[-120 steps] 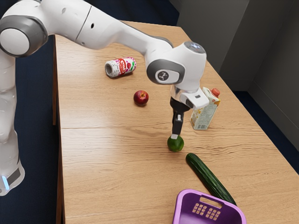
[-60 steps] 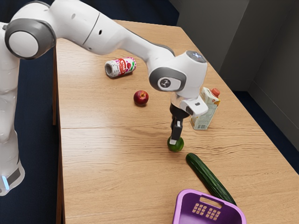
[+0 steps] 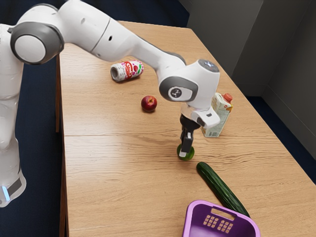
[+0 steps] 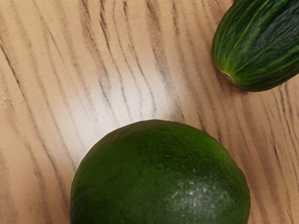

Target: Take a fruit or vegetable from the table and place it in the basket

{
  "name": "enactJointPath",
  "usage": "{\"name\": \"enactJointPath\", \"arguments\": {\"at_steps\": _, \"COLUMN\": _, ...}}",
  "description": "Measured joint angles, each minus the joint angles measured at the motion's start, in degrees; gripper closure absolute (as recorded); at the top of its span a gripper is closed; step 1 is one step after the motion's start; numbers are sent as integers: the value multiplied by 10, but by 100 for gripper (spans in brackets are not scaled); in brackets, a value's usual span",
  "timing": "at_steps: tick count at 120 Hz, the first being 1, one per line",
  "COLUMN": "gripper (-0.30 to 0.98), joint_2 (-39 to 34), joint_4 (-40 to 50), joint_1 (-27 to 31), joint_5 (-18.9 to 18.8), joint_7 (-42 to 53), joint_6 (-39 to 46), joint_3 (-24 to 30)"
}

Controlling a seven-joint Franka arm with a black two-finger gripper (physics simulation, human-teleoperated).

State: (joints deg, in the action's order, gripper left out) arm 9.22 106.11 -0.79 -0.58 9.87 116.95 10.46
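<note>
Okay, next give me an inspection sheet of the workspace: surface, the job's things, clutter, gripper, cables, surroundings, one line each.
Surface: wooden table, streaky grain, no spill visible.
Job's things: green fruit, red fruit and cucumber on the table; purple basket partly out of view, nothing visible in the part shown.
Clutter: can on its side; carton upright, partly behind the arm's hand.
Gripper: my gripper is down at the green fruit; whether it grips cannot be told.
Cables: nothing seen.
Surroundings: dark blue floor and grey walls.
</note>
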Motion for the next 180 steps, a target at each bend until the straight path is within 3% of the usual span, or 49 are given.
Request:
{"name": "enactJointPath", "arguments": {"at_steps": 35, "gripper": 1, "joint_2": 26, "joint_4": -14, "joint_1": -1, "joint_5": 2, "joint_7": 1, "joint_6": 6, "joint_3": 0}}
{"name": "enactJointPath", "arguments": {"at_steps": 50, "gripper": 22, "joint_2": 28, "joint_4": -13, "joint_1": -1, "joint_5": 4, "joint_7": 0, "joint_6": 10, "joint_3": 0}}
{"name": "enactJointPath", "arguments": {"at_steps": 64, "gripper": 32, "joint_2": 19, "joint_4": -15, "joint_1": -2, "joint_5": 2, "joint_7": -1, "joint_6": 12, "joint_3": 5}}
{"name": "enactJointPath", "arguments": {"at_steps": 85, "gripper": 48, "joint_2": 2, "joint_4": -95, "joint_1": -7, "joint_5": -18, "joint_7": -7, "joint_6": -16, "joint_3": 86}}
{"name": "enactJointPath", "arguments": {"at_steps": 110, "gripper": 50, "joint_2": 6, "joint_4": -156, "joint_1": -29, "joint_5": -60, "joint_7": -15, "joint_6": -51, "joint_3": 174}}
{"name": "enactJointPath", "arguments": {"at_steps": 135, "gripper": 51, "joint_2": 67, "joint_4": -227, "joint_1": -92, "joint_5": -94, "joint_7": -20, "joint_6": -49, "joint_3": 178}}
{"name": "enactJointPath", "arguments": {"at_steps": 154, "gripper": 51, "joint_2": 167, "joint_4": -326, "joint_1": -132, "joint_5": -123, "joint_7": -22, "joint_6": -50, "joint_3": 180}}
{"name": "enactJointPath", "arguments": {"at_steps": 180, "gripper": 52, "joint_2": 194, "joint_4": -357, "joint_1": -175, "joint_5": -134, "joint_7": -23, "joint_6": -53, "joint_3": 180}}
